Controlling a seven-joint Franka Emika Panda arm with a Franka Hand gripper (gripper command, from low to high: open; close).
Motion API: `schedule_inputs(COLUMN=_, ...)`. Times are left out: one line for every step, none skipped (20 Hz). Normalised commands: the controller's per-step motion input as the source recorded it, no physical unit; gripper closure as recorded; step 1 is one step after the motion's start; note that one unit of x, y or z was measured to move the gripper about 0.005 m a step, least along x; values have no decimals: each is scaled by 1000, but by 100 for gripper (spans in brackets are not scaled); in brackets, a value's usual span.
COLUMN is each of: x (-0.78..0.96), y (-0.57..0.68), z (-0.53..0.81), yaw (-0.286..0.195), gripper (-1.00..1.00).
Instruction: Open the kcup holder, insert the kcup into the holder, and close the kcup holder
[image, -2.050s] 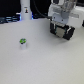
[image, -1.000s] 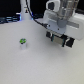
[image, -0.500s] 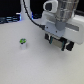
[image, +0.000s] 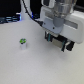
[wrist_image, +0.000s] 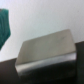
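The kcup (image: 22, 43), a small white pod with a green top, stands on the white table towards the exterior view's left, apart from everything else. The black kcup holder (image: 62, 42) sits towards the exterior view's right, mostly covered by the arm. My gripper (image: 54, 36) hangs right over the holder's front; its fingers are blurred and merge with the black box, so open or shut does not show. In the wrist view the holder's flat top (wrist_image: 47, 47) looks pale grey, with a dark face below it. No drawer slots show.
White table surface (image: 30, 65) spreads around the kcup and in front. Dark objects (image: 10, 19) line the far edge at the exterior view's left. Cables (image: 31, 12) hang behind the arm. A teal shape (wrist_image: 4, 25) shows at the wrist view's edge.
The arm has shifted a little towards the exterior view's left and lower onto the holder. The kcup has not moved.
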Motion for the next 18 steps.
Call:
schedule_inputs(x=-122, y=-500, z=309, yaw=-229, gripper=-100)
schedule_inputs(x=-157, y=-470, z=300, yaw=-240, gripper=-100)
schedule_inputs(x=-187, y=-444, z=289, yaw=-249, gripper=-100)
schedule_inputs(x=-214, y=-427, z=281, yaw=-255, gripper=-100)
schedule_inputs(x=-241, y=-408, z=268, yaw=-257, gripper=-100)
schedule_inputs(x=-265, y=-385, z=238, yaw=-254, gripper=-100)
schedule_inputs(x=-313, y=-367, z=211, yaw=-261, gripper=-100)
schedule_inputs(x=-325, y=-369, z=193, yaw=-259, gripper=-100)
schedule_inputs(x=-341, y=-353, z=170, yaw=-262, gripper=-100)
schedule_inputs(x=-340, y=-346, z=155, yaw=-260, gripper=-100)
schedule_inputs(x=-329, y=-348, z=147, yaw=-259, gripper=-100)
schedule_inputs(x=-324, y=-350, z=135, yaw=-256, gripper=-100)
schedule_inputs(x=-332, y=-353, z=103, yaw=-254, gripper=-100)
schedule_inputs(x=-337, y=-355, z=61, yaw=-251, gripper=-100)
schedule_inputs(x=-334, y=-359, z=38, yaw=-249, gripper=-100)
schedule_inputs(x=-333, y=-367, z=14, yaw=-242, gripper=-100)
schedule_inputs(x=-326, y=-379, z=11, yaw=-245, gripper=-100)
schedule_inputs(x=-340, y=-392, z=17, yaw=-244, gripper=-100)
